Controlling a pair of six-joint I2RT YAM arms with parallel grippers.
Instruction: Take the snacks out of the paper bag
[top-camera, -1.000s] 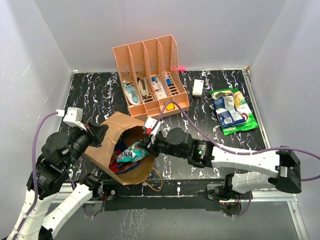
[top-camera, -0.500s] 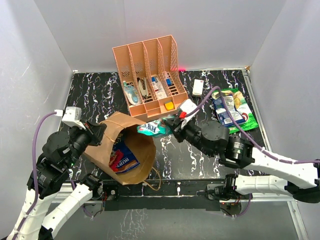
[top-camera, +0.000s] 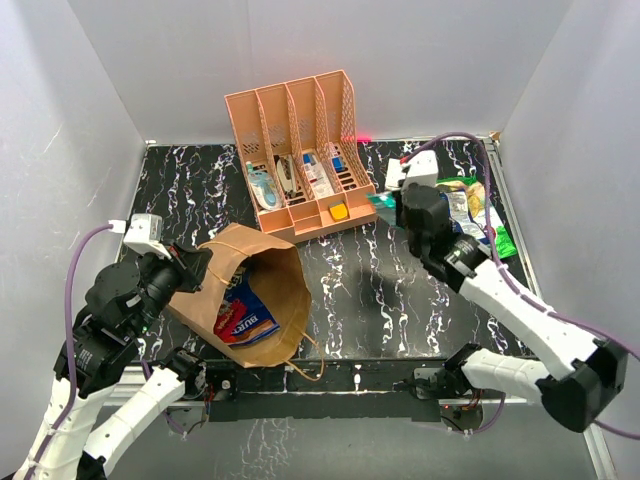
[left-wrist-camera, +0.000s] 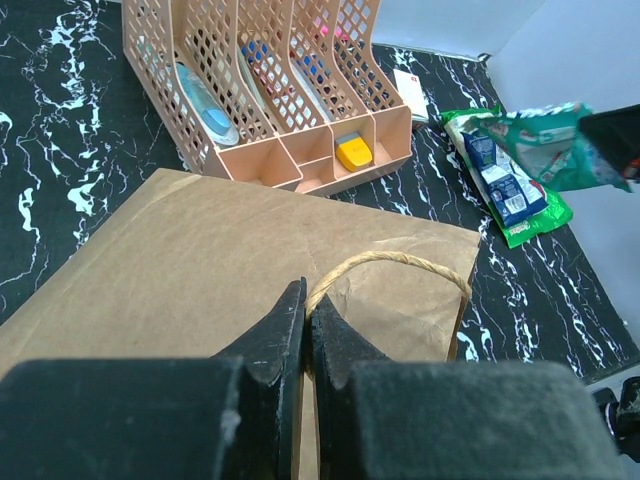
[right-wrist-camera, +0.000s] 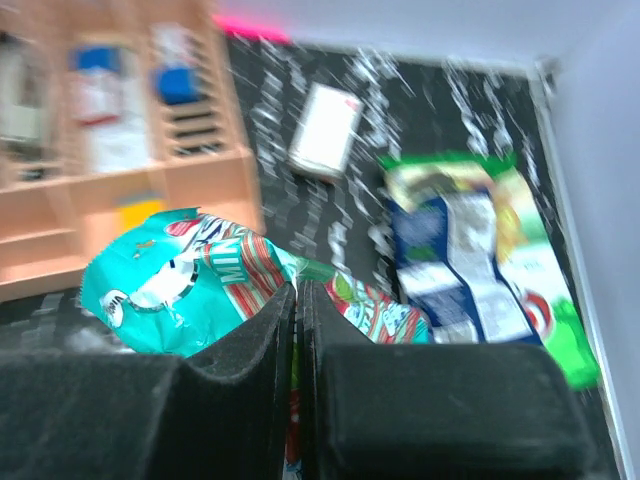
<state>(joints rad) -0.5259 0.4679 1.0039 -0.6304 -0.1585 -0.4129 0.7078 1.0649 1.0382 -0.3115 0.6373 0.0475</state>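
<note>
The brown paper bag lies tilted at front left, mouth toward the middle. My left gripper is shut on its near loop handle and holds the mouth open. A red and dark blue snack packet shows inside. My right gripper is shut on a teal and red packet, held in the air at back right, near the rack's corner. Beyond it on the table lies the green chip bag with a dark blue packet on top.
The orange slotted rack with small items stands at the back centre. A small white box lies between the rack and the green chip bag. White walls close in the black marbled table on three sides.
My right gripper has drawn the teal packet out of the bag's mouth and carried it up and to the back right. The left gripper and bag have stayed put.
</note>
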